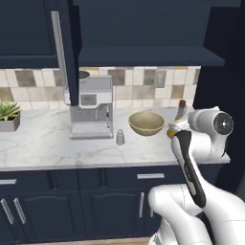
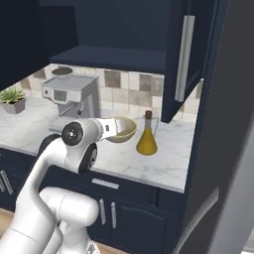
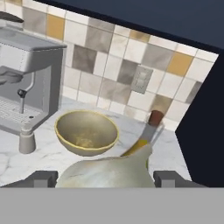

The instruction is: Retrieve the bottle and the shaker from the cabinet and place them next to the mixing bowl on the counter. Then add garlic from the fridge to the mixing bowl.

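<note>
A whitish lumpy garlic [image 3: 107, 170] sits between my two finger tips in the hand view, and my gripper [image 3: 105, 177] is shut on it. Just beyond it on the marble counter [image 1: 43, 143] lies the tan-yellow mixing bowl [image 3: 86, 132] [image 1: 146, 123] [image 2: 125, 130]. My gripper [image 2: 113, 128] [image 1: 174, 127] hovers at the bowl's near right side. The amber bottle [image 2: 147, 136] [image 3: 153, 122] [image 1: 181, 109] stands upright right of the bowl, partly hidden by my hand. Left of the bowl stands the small grey shaker [image 1: 120, 137] [image 3: 27, 139]. The navy cabinet door [image 1: 67, 52] hangs open.
A steel coffee machine [image 1: 91, 107] [image 3: 26, 83] stands on the counter left of the shaker. A potted plant [image 1: 8, 115] sits at the far left. The grey fridge [image 2: 233, 149] closes off the right side. Navy base cabinets [image 1: 72, 201] run below the counter.
</note>
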